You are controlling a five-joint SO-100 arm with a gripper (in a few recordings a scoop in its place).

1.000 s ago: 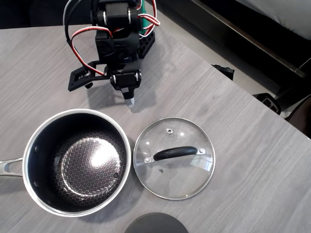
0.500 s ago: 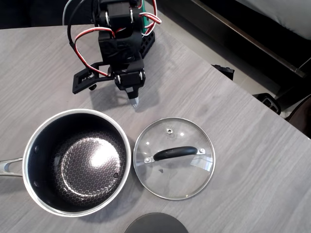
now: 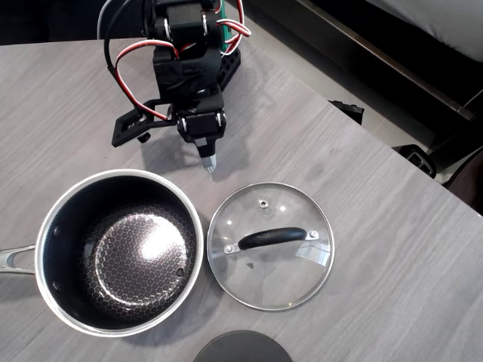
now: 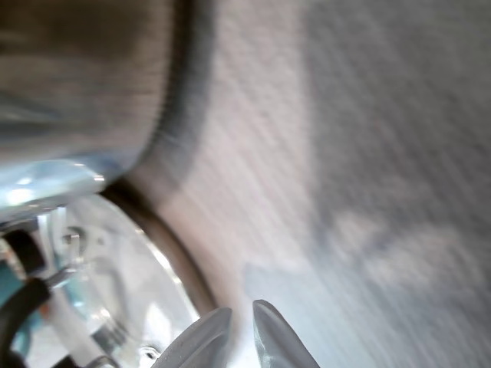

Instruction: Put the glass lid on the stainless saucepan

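In the overhead view, the round steel saucepan (image 3: 121,251) sat left of the clear glass lid with black bar handle (image 3: 270,245), just beside it, both on the grey wood-grain table (image 3: 392,249); the arm's two-finger gripper (image 3: 210,164) stood behind them.

Table (image 3: 362,188): grey wood-grain laminate, matt, fine streaks. Stainless saucepan (image 3: 121,251): polished steel rim, mirror-bright wall in my wrist view; interior dark, honeycomb-textured, with a glossy highlight. Glass lid (image 3: 270,245): clear, smooth glass, glossy reflections, thin steel rim, black satin handle on metal rivets. My gripper (image 3: 209,162): matt black plastic body; fingers (image 4: 278,339) pale, translucent, smooth. Dark disc (image 3: 241,347) at the table's near edge: matt.
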